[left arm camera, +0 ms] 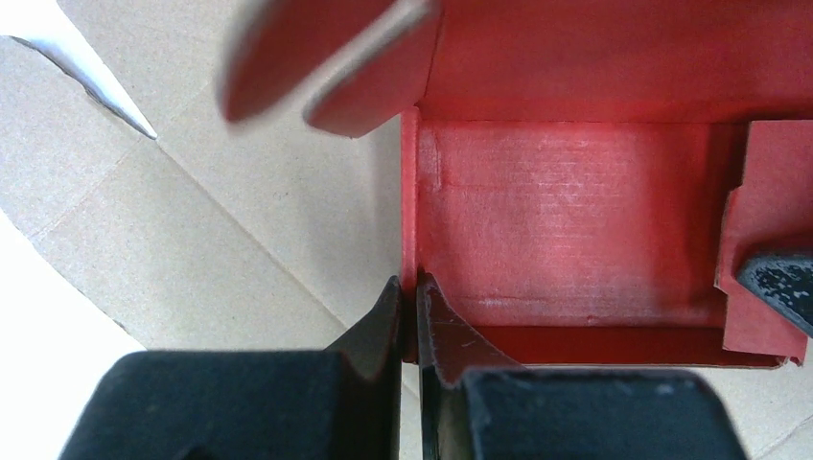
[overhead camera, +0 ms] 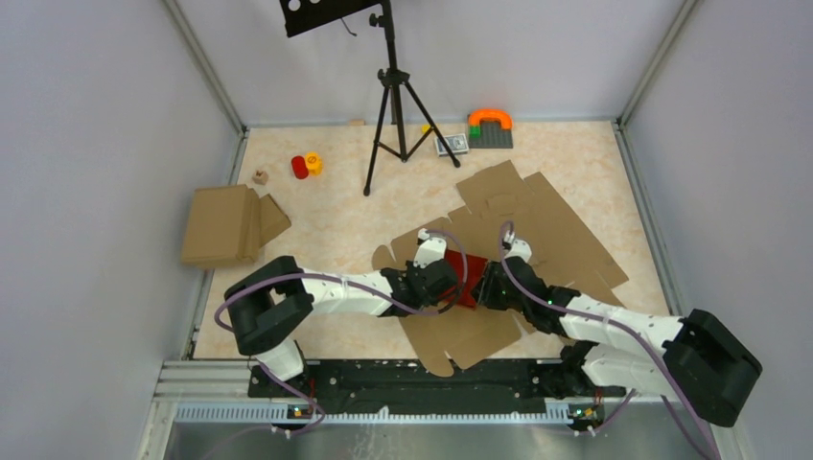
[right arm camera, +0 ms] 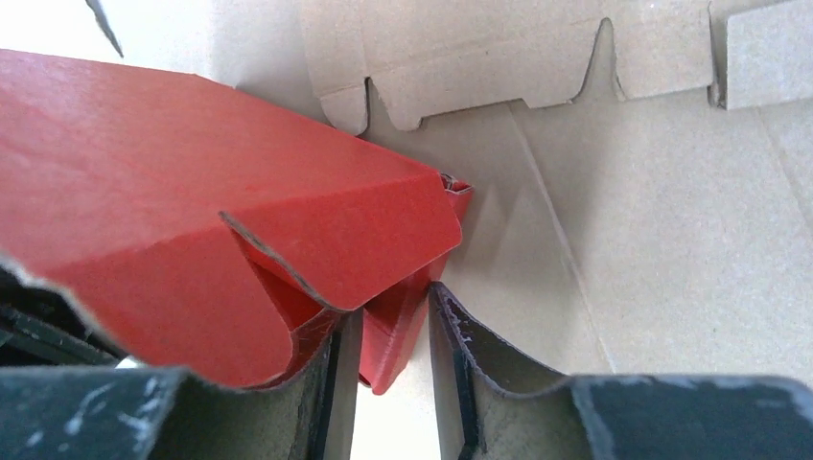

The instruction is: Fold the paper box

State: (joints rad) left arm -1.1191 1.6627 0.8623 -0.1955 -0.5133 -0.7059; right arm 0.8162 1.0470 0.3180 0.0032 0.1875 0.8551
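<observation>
Grips paper box (overhead camera: 471, 288) wall tight in left gripper (left arm camera: 408, 285), straddles flap with right gripper (right arm camera: 391, 303) parted, over brown cardboard (overhead camera: 542, 220) on beige table (overhead camera: 326, 206), grey walls (overhead camera: 96, 144) around.

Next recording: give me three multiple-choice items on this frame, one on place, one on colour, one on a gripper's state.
1. The paper box lies: A on a shelf; B on the flat brown cardboard cut-out; C in a basket.
2. Its colour: A blue; B green; C red.
3. The left gripper is: A shut on the box's wall; B wide open; C out of view.
Key: B, brown sheet surrounds it; C, red card shows in every view; A, its jaws pinch the thin red wall.
</observation>
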